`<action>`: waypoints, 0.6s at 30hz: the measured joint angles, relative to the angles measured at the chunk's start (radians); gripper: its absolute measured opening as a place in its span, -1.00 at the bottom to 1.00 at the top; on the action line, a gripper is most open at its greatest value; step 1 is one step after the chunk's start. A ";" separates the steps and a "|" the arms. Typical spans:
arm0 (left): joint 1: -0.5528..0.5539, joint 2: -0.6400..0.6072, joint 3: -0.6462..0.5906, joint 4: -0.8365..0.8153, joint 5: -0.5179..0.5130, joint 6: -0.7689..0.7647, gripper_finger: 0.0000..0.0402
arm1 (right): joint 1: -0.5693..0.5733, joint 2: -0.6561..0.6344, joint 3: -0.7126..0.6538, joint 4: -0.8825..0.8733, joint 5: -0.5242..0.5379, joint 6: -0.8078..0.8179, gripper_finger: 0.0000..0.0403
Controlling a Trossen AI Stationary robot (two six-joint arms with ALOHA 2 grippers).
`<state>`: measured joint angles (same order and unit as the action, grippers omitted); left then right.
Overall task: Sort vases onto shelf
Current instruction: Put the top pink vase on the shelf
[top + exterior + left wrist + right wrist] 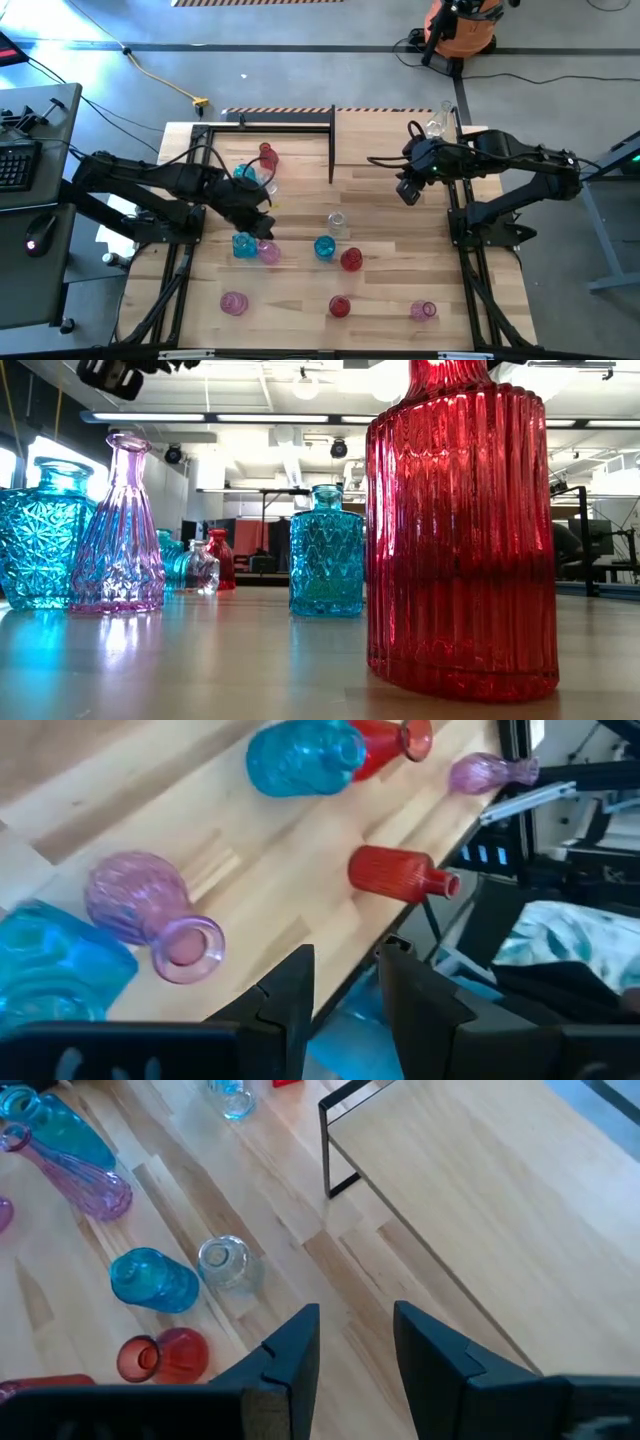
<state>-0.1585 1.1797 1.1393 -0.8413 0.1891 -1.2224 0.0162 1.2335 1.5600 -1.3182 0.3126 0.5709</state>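
Observation:
Small glass vases stand upright and scattered on the wooden tabletop: blue (245, 245) and pink (268, 250) side by side, clear (337, 222), blue (324, 247), red (351, 260), and more along the near edge. The shelf (380, 135) is a pale board with black bars at the far side; a clear vase (437, 125) stands at its right end. My left gripper (262, 222) hovers open just beyond the blue and pink pair, with the pink vase (150, 910) ahead of its fingers. My right gripper (407, 192) is open over the tabletop by the shelf's near edge (450, 1230).
Red (267, 155) and blue (245, 172) vases stand by the far left, near my left arm. Pink (233, 303), red (340, 305) and pink (424, 310) vases line the near edge. The black shelf bar (333, 150) rises mid-table. The red vase (460, 530) fills the right part of the low view.

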 joint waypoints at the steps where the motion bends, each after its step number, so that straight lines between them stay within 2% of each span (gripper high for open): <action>1: 0.000 0.000 0.000 -0.007 -0.007 0.004 -0.47 | 0.000 0.000 0.000 0.000 0.000 0.000 -0.45; 18: 0.000 0.000 0.000 -0.145 -0.087 0.075 -0.47 | 0.000 0.000 0.000 0.003 0.027 0.034 -0.45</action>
<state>-0.1581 1.1801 1.1393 -0.9866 0.1017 -1.1477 0.0158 1.2335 1.5600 -1.3151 0.3394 0.6048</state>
